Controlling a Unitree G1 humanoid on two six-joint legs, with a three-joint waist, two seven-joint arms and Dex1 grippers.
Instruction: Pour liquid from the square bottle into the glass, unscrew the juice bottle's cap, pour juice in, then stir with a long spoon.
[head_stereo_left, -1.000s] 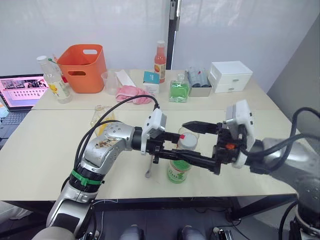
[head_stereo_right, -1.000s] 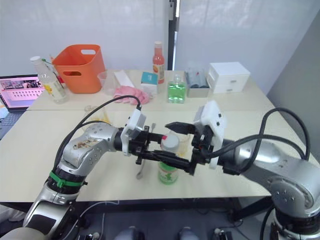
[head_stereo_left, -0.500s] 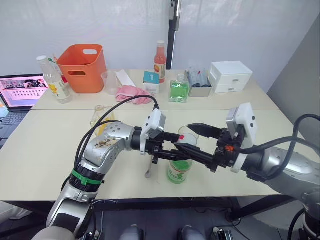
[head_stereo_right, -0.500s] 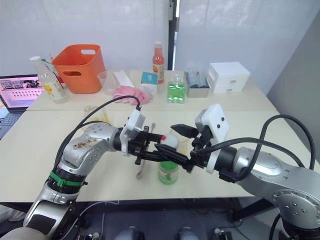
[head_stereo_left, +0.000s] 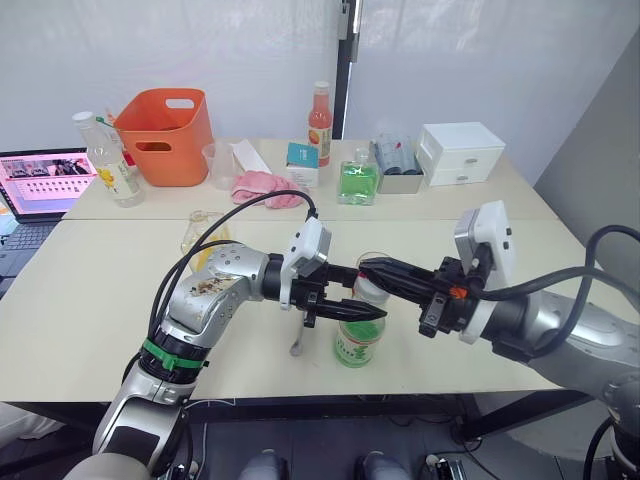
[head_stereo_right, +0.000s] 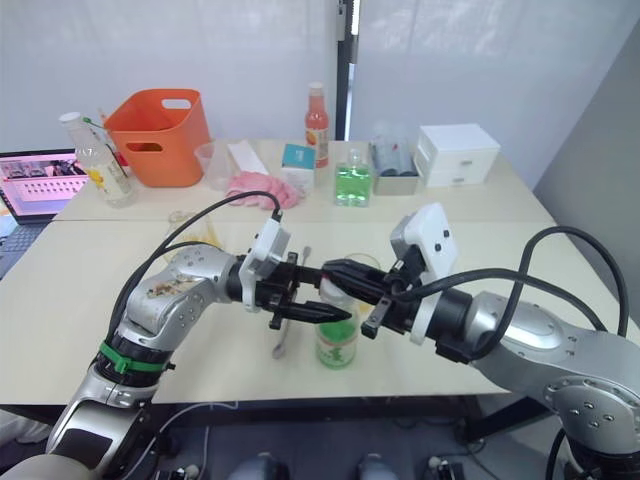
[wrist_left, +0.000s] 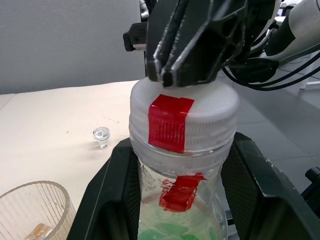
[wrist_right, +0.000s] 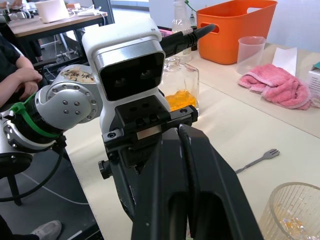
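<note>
- Juice bottle (head_stereo_left: 357, 343) upright at table's (head_stereo_left: 90, 300) front edge, neck clamped by left gripper (head_stereo_left: 352, 299).
- Right gripper (head_stereo_left: 372, 269) closed just above white cap (wrist_left: 184, 116).
- Best done: steady neck, twist without tipping toward glass (head_stereo_left: 377, 268) just behind.

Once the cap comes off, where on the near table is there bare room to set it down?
Bare tabletop lies at the near table's left end, left of the square bottle, and at its right end beyond the right gripper. The middle is crowded: juice bottle, glass, long spoon and both arms. The far table's back is cluttered.
</note>
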